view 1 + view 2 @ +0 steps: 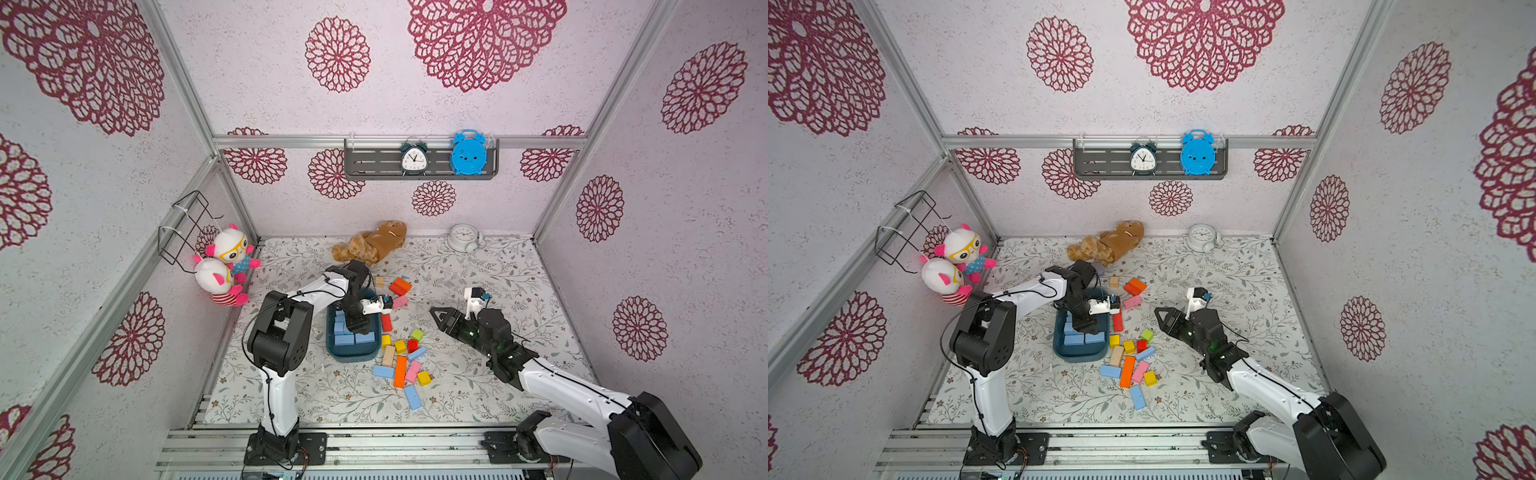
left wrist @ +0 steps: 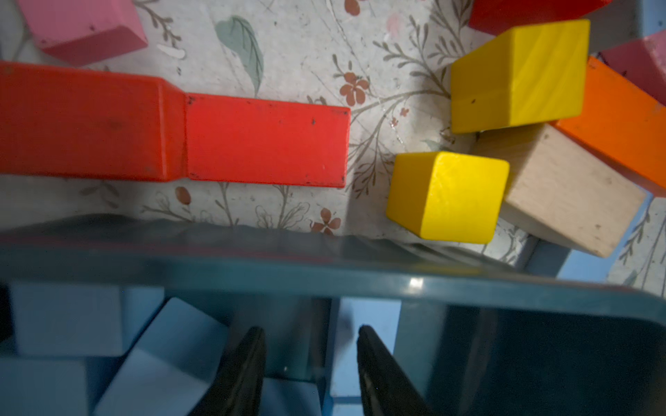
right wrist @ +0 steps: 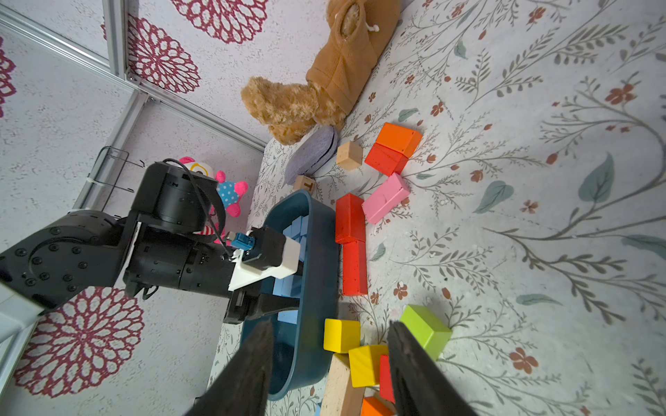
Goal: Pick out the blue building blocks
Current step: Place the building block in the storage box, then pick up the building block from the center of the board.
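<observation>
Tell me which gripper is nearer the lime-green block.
Right. The right gripper hovers open just behind the lime-green block, a little to its right. The left gripper is down inside the dark teal tray, with a red bar lying between.

Left arm (image 1: 322, 287) partly hides blue building blocks (image 1: 344, 340) in tray (image 1: 352, 358).

Both arms (image 1: 278, 399) white links w/ blk joints, thin blk cables (image 1: 268, 390), left hand (image 2: 310, 328) blk tapered fingers (image 2: 245, 371)
</observation>
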Robot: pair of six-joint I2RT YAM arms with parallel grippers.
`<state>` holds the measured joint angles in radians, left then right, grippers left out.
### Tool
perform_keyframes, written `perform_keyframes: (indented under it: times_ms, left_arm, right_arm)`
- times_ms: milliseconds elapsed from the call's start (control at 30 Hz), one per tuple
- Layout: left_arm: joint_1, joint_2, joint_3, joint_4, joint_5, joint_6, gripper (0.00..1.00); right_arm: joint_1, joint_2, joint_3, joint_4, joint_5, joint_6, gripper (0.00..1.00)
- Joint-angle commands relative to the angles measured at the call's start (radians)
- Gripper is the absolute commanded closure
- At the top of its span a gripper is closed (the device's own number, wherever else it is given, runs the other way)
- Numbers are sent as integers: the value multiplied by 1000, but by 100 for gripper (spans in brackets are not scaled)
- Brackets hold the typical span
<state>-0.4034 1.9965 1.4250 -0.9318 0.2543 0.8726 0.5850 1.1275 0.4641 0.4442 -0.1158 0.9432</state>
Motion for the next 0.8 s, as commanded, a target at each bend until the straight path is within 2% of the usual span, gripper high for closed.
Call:
perform_keyframes:
  times_ms: [0,133,300,400,533,667,767]
  left_arm:
    - [-3,-23,42,-27,39,-14,49]
    - [-13,-89,97,-41,90,-98,41]
    - [-31,-94,202,-61,186,-207,33]
    - [-55,-87,261,-76,253,-225,30]
    - [-124,-62,322,-95,219,-208,25]
    - [-199,-42,334,-78,194,-176,23]
    - [-250,28,345,-65,193,-161,22]
  right_arm:
    - [-4,-23,-5,29,9,-18,45]
    - [-4,-30,3,-36,28,-40,45]
    - [-4,-49,8,-133,59,-54,45]
    - [-3,-72,1,-188,85,-57,45]
    - [-4,-108,-18,-248,105,-46,46]
    - [1,-160,-77,-219,103,-7,46]
    - [11,-211,-125,-209,121,18,46]
